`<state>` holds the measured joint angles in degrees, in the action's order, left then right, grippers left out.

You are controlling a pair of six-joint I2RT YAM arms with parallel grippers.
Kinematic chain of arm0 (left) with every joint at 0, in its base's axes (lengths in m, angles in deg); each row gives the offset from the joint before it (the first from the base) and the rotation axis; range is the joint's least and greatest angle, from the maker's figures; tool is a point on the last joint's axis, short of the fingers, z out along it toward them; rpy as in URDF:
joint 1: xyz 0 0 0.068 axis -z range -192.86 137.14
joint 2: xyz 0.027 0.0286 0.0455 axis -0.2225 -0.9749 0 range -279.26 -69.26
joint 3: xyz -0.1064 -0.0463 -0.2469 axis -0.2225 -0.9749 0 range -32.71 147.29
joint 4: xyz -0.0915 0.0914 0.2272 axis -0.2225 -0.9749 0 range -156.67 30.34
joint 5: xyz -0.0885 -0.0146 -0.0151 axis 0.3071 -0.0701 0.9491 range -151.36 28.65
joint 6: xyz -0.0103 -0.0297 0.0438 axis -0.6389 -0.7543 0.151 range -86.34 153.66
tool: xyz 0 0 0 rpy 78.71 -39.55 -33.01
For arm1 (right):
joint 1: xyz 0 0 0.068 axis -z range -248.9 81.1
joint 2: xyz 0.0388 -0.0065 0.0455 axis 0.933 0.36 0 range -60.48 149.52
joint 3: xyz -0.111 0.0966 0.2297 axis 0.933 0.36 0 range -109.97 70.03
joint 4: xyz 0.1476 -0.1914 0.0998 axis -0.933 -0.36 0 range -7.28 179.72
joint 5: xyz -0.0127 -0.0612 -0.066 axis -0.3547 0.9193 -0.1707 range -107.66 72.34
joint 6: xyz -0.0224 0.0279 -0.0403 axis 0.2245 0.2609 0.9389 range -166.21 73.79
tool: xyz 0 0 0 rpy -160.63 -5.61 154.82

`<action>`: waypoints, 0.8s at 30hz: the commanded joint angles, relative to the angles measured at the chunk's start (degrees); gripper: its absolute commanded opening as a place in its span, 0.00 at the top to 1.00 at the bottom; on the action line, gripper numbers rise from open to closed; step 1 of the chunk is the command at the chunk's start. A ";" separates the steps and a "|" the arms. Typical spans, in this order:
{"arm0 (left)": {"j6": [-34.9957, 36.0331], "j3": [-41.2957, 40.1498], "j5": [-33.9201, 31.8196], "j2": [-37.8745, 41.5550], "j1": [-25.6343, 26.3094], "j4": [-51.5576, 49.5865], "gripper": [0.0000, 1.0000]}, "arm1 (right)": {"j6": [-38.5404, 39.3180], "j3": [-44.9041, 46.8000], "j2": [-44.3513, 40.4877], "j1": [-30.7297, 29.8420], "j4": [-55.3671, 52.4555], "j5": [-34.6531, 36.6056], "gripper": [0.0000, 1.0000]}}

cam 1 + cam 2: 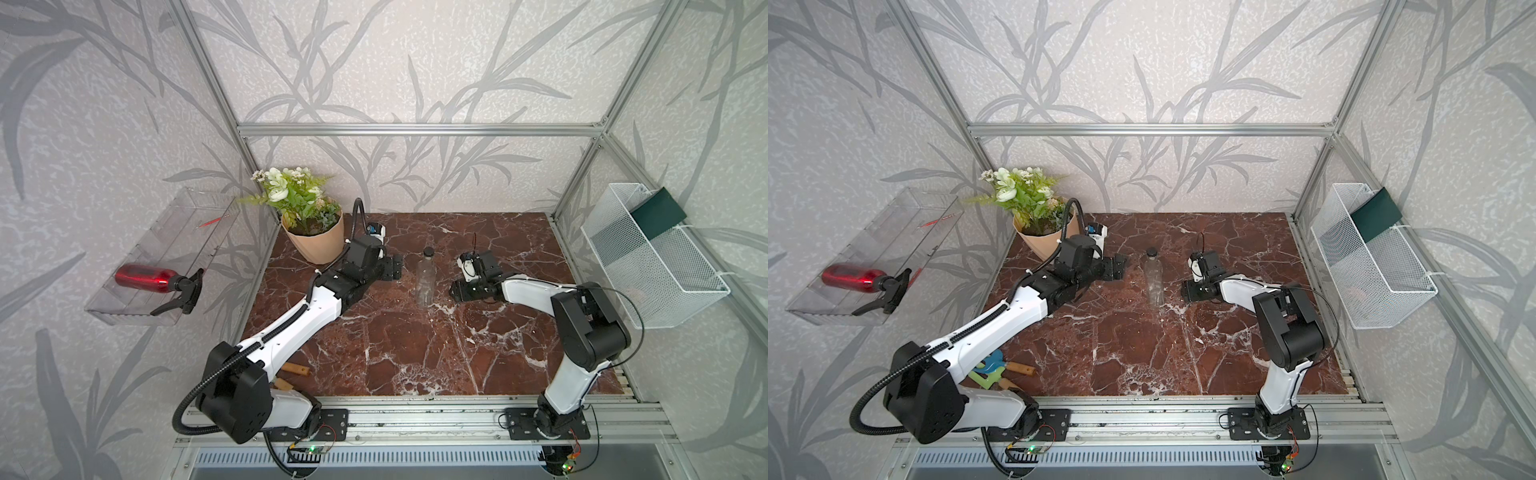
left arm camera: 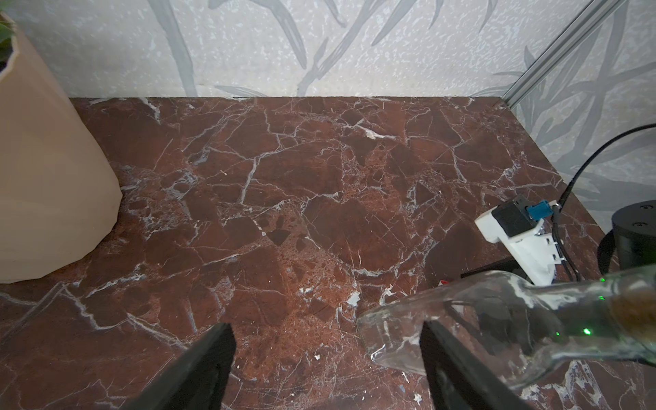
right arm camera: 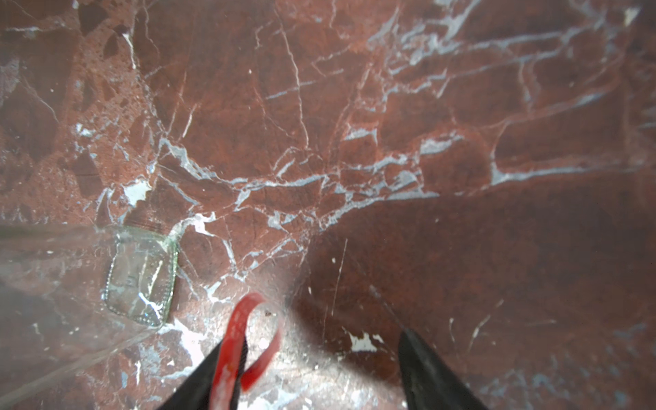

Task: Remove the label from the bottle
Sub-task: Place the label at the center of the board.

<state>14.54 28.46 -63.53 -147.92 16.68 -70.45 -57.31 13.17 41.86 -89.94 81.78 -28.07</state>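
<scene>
1. The marble table (image 1: 395, 353) is the biggest thing under me. I place everything else from the bottle standing on it.
2. The bottle (image 1: 425, 282) stands upright about mid-table with its black cap on, free of both my grippers. Its clear wall shows no sticker in both top views. So I judge the peeling done, and the step in hand is getting rid of the label.
3. My left gripper (image 2: 324, 328) sits just beside the bottle on the flowerpot (image 1: 313, 245) side. Its fingers are spread and hold nothing. In both top views a gap shows between them and the glass.
4. My right gripper (image 3: 316, 337) lies low on the bottle's opposite side, near its base. Its fingers are spread wide too, with only part of the curled label between them.
5. The label (image 3: 234, 337) is the smallest thing: a curled strip, red on one face and pale on the other.
   - It is not pinched but clings to the finger nearer the bottle.
   - It loops out past that fingertip, just beside the bottle's base and apart from the glass.
   - I cannot tell whether it touches the marble.
   - As I judge it, open fingers alone will not drop a sticky strip. The next move calls for wiping or shaking it off away from the bottle, without letting the loop catch the glass or nudging the bottle over.
</scene>
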 commanded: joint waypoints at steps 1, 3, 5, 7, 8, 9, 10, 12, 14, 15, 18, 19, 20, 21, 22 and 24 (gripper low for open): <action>-1.01 -0.79 0.24 -0.52 -0.34 0.81 0.15 | -0.97 -2.13 0.05 0.30 -3.60 1.16 0.27; -1.01 -0.87 0.32 -0.53 -0.43 1.03 0.15 | -1.19 -2.82 0.39 0.29 -5.69 2.08 0.26; -1.01 -0.87 0.37 -0.47 -0.40 1.18 0.15 | -1.40 -3.25 0.51 0.30 -7.49 3.09 0.26; -1.02 -0.96 0.44 -0.46 -0.48 1.43 0.15 | -2.12 -3.23 0.66 0.30 -9.15 4.58 0.26; -1.01 -0.96 0.45 -0.48 -0.51 1.45 0.15 | -2.78 -3.33 0.76 0.30 -10.00 5.40 0.25; -1.01 -1.01 0.48 -0.45 -0.49 1.51 0.15 | -3.56 -3.46 1.04 0.36 -11.34 6.20 0.23; -1.03 -0.98 0.50 -0.47 -0.53 1.65 0.15 | -4.21 -3.60 1.31 0.38 -12.42 6.68 0.23; -1.10 -1.05 0.51 -0.46 -0.61 1.80 0.15 | -5.30 -3.52 1.62 0.38 -13.93 7.45 0.23; -1.19 -1.14 0.59 -0.53 -0.61 1.95 0.15 | -6.58 -3.00 1.52 0.38 -14.67 8.34 0.23; -1.19 -1.14 0.64 -0.50 -0.60 1.99 0.15 | -7.01 -2.78 1.54 0.38 -15.08 8.39 0.23; -1.19 -1.23 0.59 -0.42 -0.70 1.95 0.15 | -7.75 -2.31 1.13 0.38 -15.85 8.11 0.23; -1.19 -1.31 0.50 -0.39 -0.67 1.99 0.15 | -7.90 -2.30 0.91 0.38 -16.38 7.72 0.23; -1.27 -1.31 0.43 -0.34 -0.71 1.99 0.15 | -7.94 -2.57 0.93 0.38 -17.09 7.26 0.23; -1.23 -1.40 0.45 -0.35 -0.65 2.08 0.15 | -7.90 -2.97 0.95 0.38 -18.05 6.80 0.23; -1.28 -1.44 0.42 -0.20 -0.71 2.21 0.15 | -7.85 -3.45 1.10 0.38 -18.92 6.28 0.23; -1.36 -1.65 0.35 -0.18 -0.76 2.41 0.15 | -7.56 -3.95 0.55 0.37 -18.96 5.18 0.23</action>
<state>14.37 27.65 -62.81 -148.14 16.31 -69.14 -63.71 9.63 42.54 -89.90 68.62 -21.30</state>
